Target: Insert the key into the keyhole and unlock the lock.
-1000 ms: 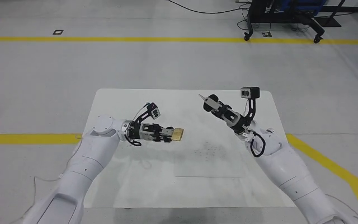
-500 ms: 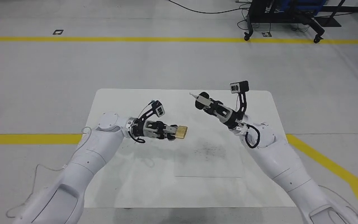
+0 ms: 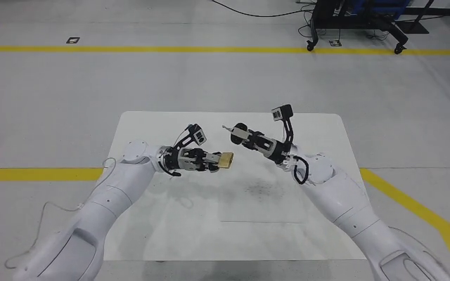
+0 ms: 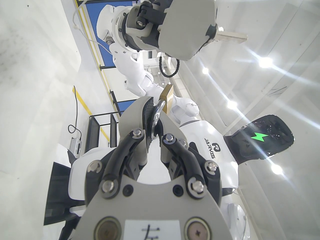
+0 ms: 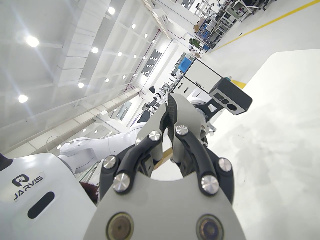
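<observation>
Brass lock (image 3: 224, 161) hangs above the white table (image 3: 302, 211), pinched by its shackle (image 4: 159, 108) in the clenched left gripper (image 3: 212, 162), while the right gripper (image 3: 241, 133), clamped on the key (image 3: 228, 128), holds the silver blade (image 4: 231, 36) close by but apart and angled away from it. Gripped only at the shackle, the lock could swivel under a push, and a misaimed blade may glance off the body or twist in the grip, missing the keyhole.

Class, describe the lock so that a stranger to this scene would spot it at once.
Find the white table; two arms nearly meet above it. The left gripper holds the lock, a small brass block, unlike the thin silver key in the right gripper.
</observation>
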You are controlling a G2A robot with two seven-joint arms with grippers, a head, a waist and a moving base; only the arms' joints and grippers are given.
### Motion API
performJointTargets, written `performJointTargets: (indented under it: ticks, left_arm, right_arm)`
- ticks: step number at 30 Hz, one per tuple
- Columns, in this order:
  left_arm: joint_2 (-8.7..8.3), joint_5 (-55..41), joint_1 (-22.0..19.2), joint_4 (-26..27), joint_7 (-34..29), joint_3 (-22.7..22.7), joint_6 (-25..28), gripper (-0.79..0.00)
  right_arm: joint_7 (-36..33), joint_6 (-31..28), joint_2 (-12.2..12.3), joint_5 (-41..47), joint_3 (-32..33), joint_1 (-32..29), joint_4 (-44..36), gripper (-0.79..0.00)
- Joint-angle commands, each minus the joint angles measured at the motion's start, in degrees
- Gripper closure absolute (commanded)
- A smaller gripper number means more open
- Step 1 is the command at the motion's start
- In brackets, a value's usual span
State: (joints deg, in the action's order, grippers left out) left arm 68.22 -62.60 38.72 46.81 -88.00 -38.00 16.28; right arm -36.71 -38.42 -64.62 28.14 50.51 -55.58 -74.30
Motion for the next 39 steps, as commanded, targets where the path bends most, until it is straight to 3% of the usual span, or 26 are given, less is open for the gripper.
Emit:
performJointTargets:
  ticks: [1, 13, 17, 25, 27, 30, 35, 39]
  left_arm:
    - [0.11, -1.27, -0.4, -0.82, 0.0, 0.88, 0.0, 0.0]
    - [1.25, -6.2, -2.52, -4.83, 0.0, 4.42, -1.51, 0.0]
    - [1.66, -7.01, -2.91, -6.71, 0.0, 4.61, -2.24, 0.0]
    - [1.66, -6.76, -2.75, -6.71, 0.76, 4.65, -2.46, 0.0]
    - [1.6, -4.3, -2.41, -5.28, 7.78, 4.57, -4.03, 0.0]
    - [1.24, -3.64, -1.56, -1.57, 14.76, 3.13, -6.93, 0.0]
    - [0.65, 1.51, -1.97, 4.21, 26.27, 2.12, -15.73, 0.0]
    - [0.56, 5.59, -2.23, 7.45, 30.13, 1.92, -16.9, 0.0]
  right_arm:
    - [-1.15, -0.12, -0.16, 0.23, -0.19, -0.13, -0.03, 0.0]
    - [-12.46, -0.63, 0.47, 6.69, 2.68, -3.53, -4.4, 0.0]
    - [-10.73, -0.99, 1.01, 6.43, 5.95, -4.68, -4.82, 0.0]
    - [-10.73, -0.99, 1.01, 6.43, 5.95, -4.68, -4.82, 0.0]
    - [-10.73, -0.99, 1.01, 6.43, 5.95, -4.68, -4.82, 0.0]
    - [-7.48, 3.85, 1.38, 2.51, 6.59, -7.34, -8.23, 0.0]
    - [-2.29, 12.83, 3.48, -4.31, 12.51, -18.34, -20.17, 0.0]
    - [0.93, 19.58, 5.08, -10.64, 18.32, -27.54, -29.53, 0.0]
